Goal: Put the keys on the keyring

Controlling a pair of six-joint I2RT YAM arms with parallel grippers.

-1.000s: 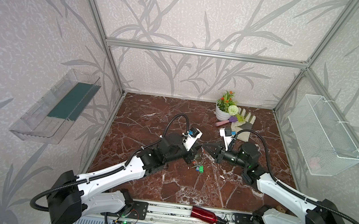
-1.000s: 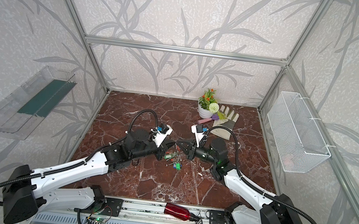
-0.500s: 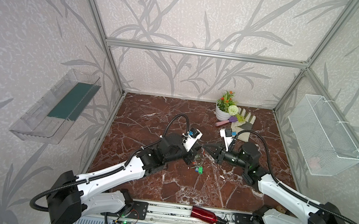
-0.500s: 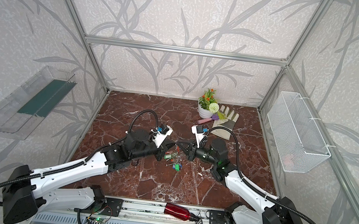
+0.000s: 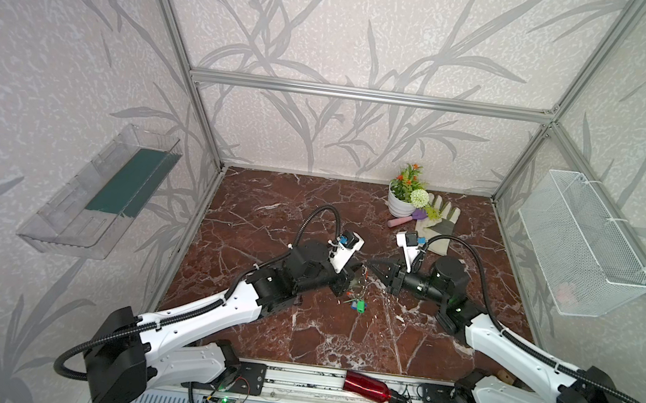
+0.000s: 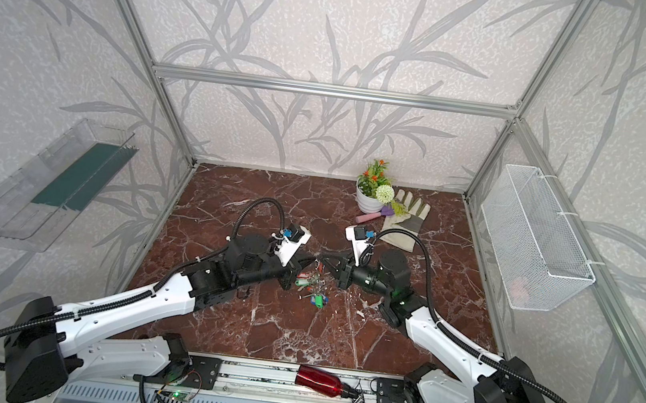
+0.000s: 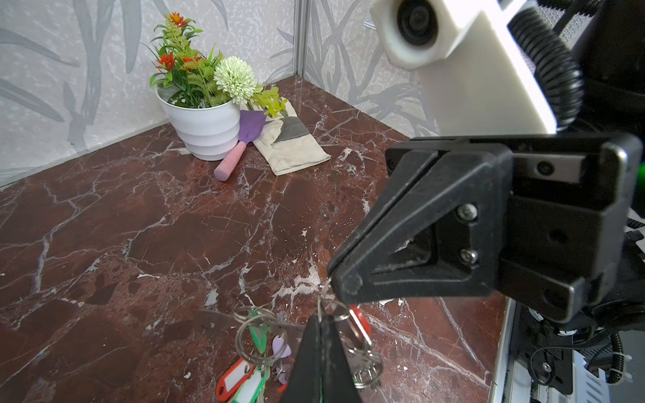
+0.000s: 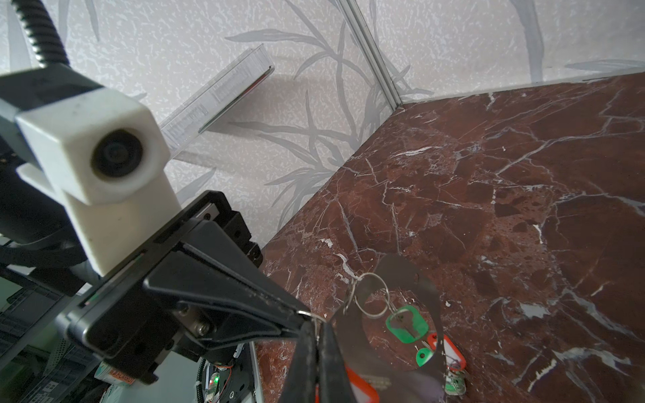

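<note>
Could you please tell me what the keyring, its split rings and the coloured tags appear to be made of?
Keyring: thin, flat, matt dark-grey sheet with a clean oval cut-out; metal or stiff plastic, I cannot tell which. Split rings: bright steel-like wire, glinting silver. Tags: glossy moulded plastic, likely, in saturated green and red-orange, with pale label windows.

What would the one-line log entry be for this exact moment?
left gripper: shut on split ring | right gripper: shut on same ring | keyring: at the tips, coloured tags attached
</note>
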